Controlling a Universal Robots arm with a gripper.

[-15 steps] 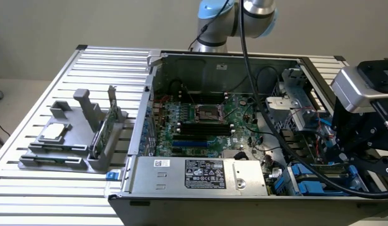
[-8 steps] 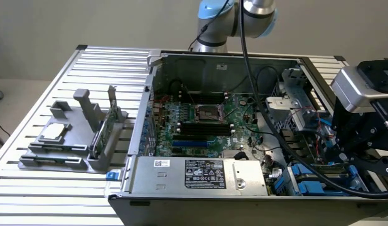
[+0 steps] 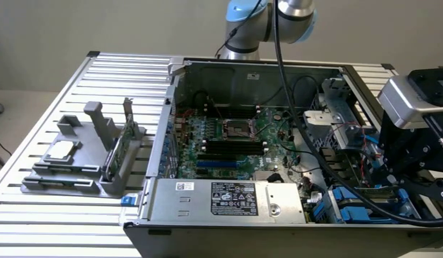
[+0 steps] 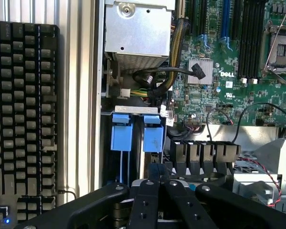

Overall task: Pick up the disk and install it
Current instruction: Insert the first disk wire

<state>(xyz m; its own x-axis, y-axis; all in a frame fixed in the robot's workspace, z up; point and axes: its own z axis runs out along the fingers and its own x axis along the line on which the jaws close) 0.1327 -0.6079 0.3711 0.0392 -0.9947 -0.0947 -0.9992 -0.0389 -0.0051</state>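
The disk [image 4: 152,138], seen as the bright blue end of its carrier, sits slotted in the drive bay [image 4: 133,110] of the open computer case [image 3: 279,243] beside a second blue carrier [image 4: 121,132], and the hand [image 4: 158,172] hangs close by it, pinched closed and holding nothing.

Work surface: a slatted aluminium table [image 3: 78,91]. Three items rest directly on it. An open computer case [image 3: 293,244] occupies the middle and the exterior view's right. A grey plastic holder [image 3: 56,185] sits near it, on the exterior view's left. A black keyboard [image 4: 24,119] lies alongside the case.
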